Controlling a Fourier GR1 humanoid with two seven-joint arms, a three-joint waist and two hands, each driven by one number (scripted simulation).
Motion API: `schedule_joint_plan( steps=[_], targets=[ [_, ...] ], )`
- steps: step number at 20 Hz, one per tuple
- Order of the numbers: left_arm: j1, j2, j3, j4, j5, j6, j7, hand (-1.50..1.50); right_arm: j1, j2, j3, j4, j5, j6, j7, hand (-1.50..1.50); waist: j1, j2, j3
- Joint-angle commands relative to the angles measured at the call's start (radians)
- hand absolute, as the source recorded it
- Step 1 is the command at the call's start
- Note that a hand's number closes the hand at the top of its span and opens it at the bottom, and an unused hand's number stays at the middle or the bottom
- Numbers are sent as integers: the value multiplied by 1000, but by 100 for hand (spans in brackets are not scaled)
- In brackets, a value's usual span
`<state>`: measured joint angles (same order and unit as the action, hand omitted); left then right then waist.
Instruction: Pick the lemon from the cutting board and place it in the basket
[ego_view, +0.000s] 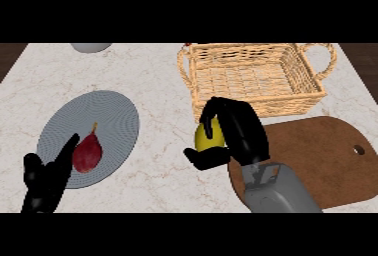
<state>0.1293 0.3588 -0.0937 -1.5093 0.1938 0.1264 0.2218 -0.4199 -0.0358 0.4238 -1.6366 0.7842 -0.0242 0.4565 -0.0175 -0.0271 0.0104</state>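
My right hand (238, 131) is curled round the yellow lemon (204, 138), which shows between its fingers and thumb. Hand and lemon are over the counter, just left of the brown cutting board (325, 160) and in front of the wicker basket (255, 77). The basket stands at the back right with nothing visible in it. The board's top is bare. My left hand (44, 182) rests open at the lower left, fingers up, at the edge of a grey plate.
A grey round plate (103, 117) at the left holds a dark red pear-shaped fruit (87, 152). Part of a white bowl (91, 47) shows at the counter's far edge. The marble counter ends in dark floor at both back corners.
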Motion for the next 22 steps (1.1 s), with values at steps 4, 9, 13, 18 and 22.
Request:
schedule_joint_plan(
  steps=[4,9,13,18,22],
  targets=[
    [21,-50,-42,70,-6,9,53,0,-198,35,66,-216,36,-176,481,150,12,10,-15],
    [23,-38,-39,81,-7,-25,29,0,-457,35,-15,-196,132,-119,752,150,23,18,-15],
    [-8,-55,-41,76,-3,-24,53,0,-624,35,-112,-145,106,-37,843,150,23,21,-14],
    [46,-50,-38,55,-13,-30,28,0,-722,33,-252,-48,108,31,810,150,25,22,-12],
    [9,-29,-10,77,-3,-47,53,0,-734,6,-322,54,83,31,734,150,24,29,-12]
  ],
)
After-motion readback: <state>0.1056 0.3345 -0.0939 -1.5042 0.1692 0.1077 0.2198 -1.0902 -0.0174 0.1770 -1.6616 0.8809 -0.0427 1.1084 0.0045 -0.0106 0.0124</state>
